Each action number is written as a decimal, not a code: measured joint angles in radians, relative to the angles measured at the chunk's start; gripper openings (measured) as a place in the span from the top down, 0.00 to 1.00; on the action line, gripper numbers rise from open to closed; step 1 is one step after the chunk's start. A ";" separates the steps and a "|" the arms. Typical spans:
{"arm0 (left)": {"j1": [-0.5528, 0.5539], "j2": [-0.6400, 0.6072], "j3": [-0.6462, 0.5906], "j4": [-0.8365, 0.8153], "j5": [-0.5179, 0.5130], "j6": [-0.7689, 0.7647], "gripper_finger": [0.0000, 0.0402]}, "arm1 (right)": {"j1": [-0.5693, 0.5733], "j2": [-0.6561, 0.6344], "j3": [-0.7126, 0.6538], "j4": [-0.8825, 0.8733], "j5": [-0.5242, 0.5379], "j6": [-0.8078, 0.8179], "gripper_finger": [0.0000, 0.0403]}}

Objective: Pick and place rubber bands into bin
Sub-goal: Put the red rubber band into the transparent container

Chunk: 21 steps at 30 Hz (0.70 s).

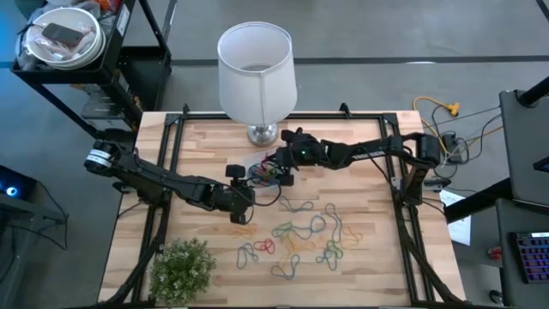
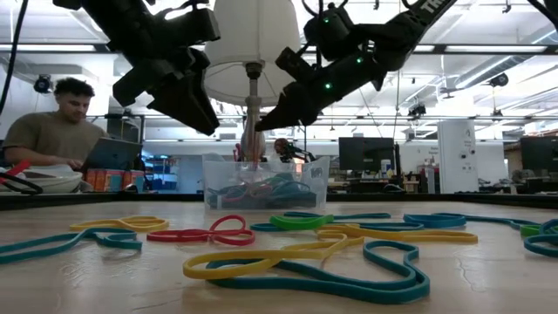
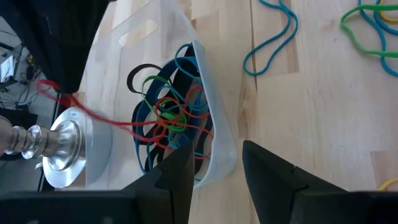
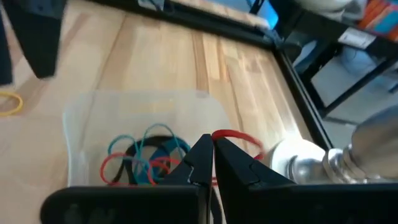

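Near the middle of the table (image 1: 377,257), a little toward its far edge, sits the bin (image 1: 268,172). It is just in front of the lamp base (image 1: 262,134), which holds up the white lamp shade (image 1: 256,70). The bin is see-through, and inside it lies a tangle of blue, red, green and black bands (image 3: 169,118).

Over the bin hangs the right gripper (image 4: 211,163). Its fingers are pressed tight together on a red rubber band (image 4: 239,138). In the left wrist view this band (image 3: 99,117) is pulled out long and thin, running from the pile in the bin up toward the lamp base side.

At the bin's near left corner is the left gripper (image 3: 214,171). Its two fingers stand apart with a clear gap between them, and they hold nothing. It points toward the bin.

Between the bin and the table's near edge lie the loose rubber bands (image 1: 304,236), spread flat in many loops of blue, green, yellow, orange and red. They point in all different ways.

By the table's near left corner stands a small green plant (image 1: 183,269). Behind the table, a person (image 2: 54,131) sits at a desk.
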 joint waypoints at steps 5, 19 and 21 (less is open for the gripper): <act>0.000 0.000 0.000 0.000 0.000 0.000 0.70 | 0.001 0.000 0.006 -0.024 0.000 0.029 0.98; 0.000 0.000 0.000 0.001 0.000 -0.001 0.70 | -0.024 0.000 0.048 -0.273 -0.183 0.162 0.96; 0.000 0.000 0.000 0.001 0.000 -0.001 0.70 | -0.024 0.000 0.048 -0.273 -0.206 0.160 0.93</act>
